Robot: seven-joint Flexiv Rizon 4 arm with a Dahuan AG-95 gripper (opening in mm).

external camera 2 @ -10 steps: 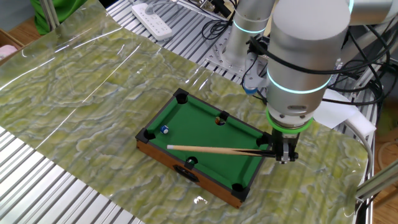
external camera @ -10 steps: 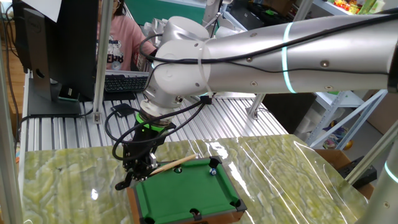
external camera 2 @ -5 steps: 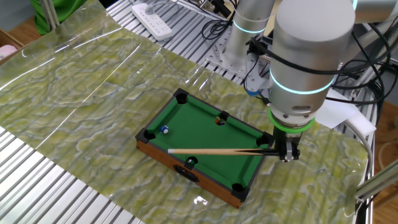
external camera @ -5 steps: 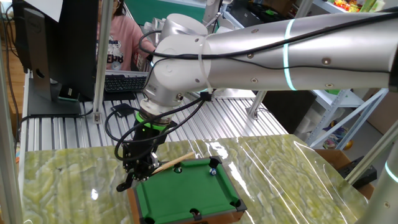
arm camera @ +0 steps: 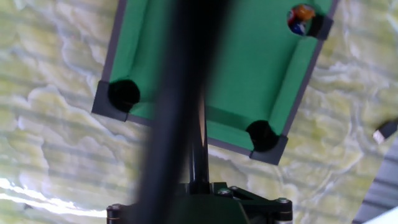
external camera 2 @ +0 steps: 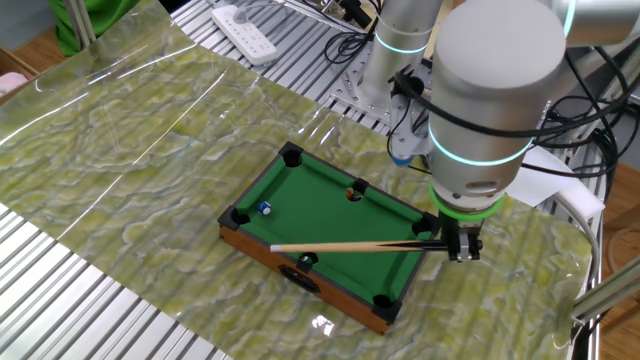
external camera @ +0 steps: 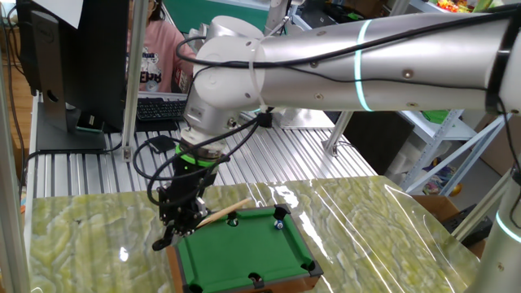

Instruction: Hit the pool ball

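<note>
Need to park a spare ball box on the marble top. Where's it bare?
Bare marble left of the pool table, out to the power strip. Crowded at the right end: the gripper holds the cue stick across the felt.

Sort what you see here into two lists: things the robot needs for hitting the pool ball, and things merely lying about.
Needed:
pool ball
cue stick
gripper holding the cue
miniature pool table

Lying about:
power strip
keyboard
second ball at the far rail
</note>
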